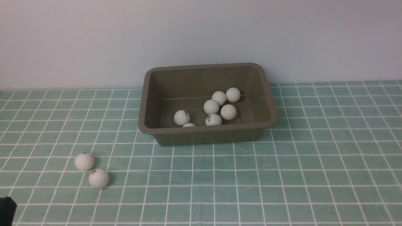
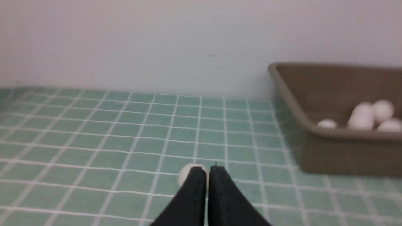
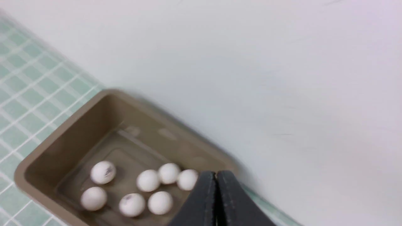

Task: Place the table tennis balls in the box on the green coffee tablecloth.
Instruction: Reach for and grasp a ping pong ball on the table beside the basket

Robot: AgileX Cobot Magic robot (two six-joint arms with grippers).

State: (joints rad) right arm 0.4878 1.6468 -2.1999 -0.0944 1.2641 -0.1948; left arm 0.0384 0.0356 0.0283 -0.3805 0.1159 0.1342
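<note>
Here, teal-green gridded cloth meets a pale wall. Seven matte white balls lie inside the olive-brown plastic tub, two balls left of it. Left pincer and right pincer sit pinched together, empty.

The box stands on the tablecloth, toward its back and near the middle, close before the wall; seven table tennis balls lie in it, five clustered right of its middle (some touching), two left of them by the near side; well left of and before the box, on the tablecloth, lie a farther ball and a nearer ball, close but apart; the left end effector sits low, one such ball just beyond its tips; the right end effector hangs higher than the box, near it.
</note>
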